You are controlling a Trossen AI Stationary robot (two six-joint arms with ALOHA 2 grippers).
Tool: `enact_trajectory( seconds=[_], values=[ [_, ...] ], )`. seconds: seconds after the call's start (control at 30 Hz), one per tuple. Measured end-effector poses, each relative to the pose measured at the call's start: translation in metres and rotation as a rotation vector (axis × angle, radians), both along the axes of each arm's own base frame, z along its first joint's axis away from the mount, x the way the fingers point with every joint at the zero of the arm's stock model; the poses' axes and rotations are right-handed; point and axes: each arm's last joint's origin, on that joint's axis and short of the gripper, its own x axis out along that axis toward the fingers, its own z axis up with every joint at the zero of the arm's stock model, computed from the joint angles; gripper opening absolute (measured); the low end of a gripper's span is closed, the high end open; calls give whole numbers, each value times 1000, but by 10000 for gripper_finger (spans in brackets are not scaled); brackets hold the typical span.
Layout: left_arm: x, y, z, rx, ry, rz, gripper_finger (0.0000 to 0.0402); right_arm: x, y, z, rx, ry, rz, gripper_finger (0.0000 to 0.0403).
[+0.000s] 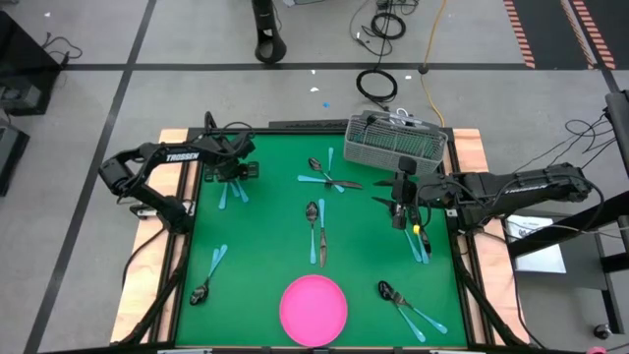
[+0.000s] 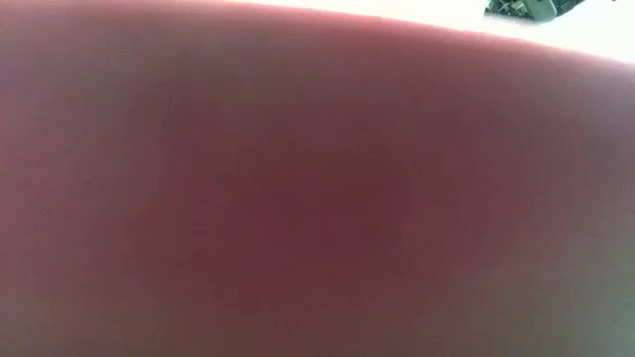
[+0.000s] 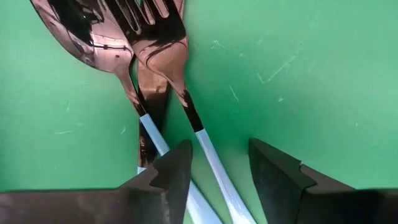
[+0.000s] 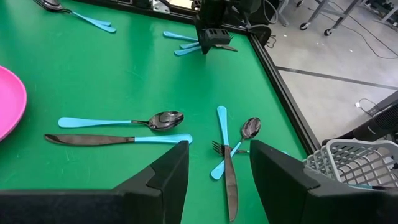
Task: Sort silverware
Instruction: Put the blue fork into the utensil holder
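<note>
table (image 1: 265, 226): a green mat on a wooden-edged table, seen from above, with an arm at each side.
basket (image 1: 396, 144): a grey wire basket sits at the far edge of the mat, right of centre. a blue-handled piece shows inside.
plate (image 1: 314, 309): a round pink plate sits at the near edge, about centre. nothing rests on it. it fills nearly the whole low view as a pink blur.
silverware: blue-handled pieces with dark shiny heads lie scattered in small groups on the mat, one shows in the basket and none on the plate.
centre pair (image 1: 316, 231): a spoon and a knife lie side by side mid-mat, beyond the plate.
crossed group (image 1: 328, 177): several pieces overlap just left of the basket.
near left (image 1: 207, 274): a spoon lies with another blue handle, well apart from the plate.
near right (image 1: 408, 305): a spoon and another piece lie right of the plate.
left gripper (image 3: 219, 165): low over the far left of the mat, fingers apart, straddling the blue handle of a fork (image 3: 166, 59); a spoon (image 3: 93, 37) lies just beside it, heads touching. whether the fingers touch the handle cannot be told.
right gripper (image 4: 219, 163): at the right side of the mat just in front of the basket, fingers apart and holding nothing. more blue handles (image 1: 417, 246) lie just beside it.
</note>
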Motion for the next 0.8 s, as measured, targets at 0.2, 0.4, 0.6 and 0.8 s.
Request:
enact_trajectory(
  seconds=[0.2, 0.4, 0.6, 0.8],
  values=[
    [0, 0, 0, 8, 10, 2, 63, 0, 0, 0, 0, 0, 0, 160],
    [0, 1, -1, 15, 9, 2, 11, 0, 0, 0, 0, 0, 0, 160],
    [-1, -1, 4, 25, -11, 0, 15, 0, 0, 0, 0, 0, 0, 160],
    [1, -1, 30, 79, -123, -9, 15, 0, 0, 0, 0, 0, 0, 160]
  ],
)
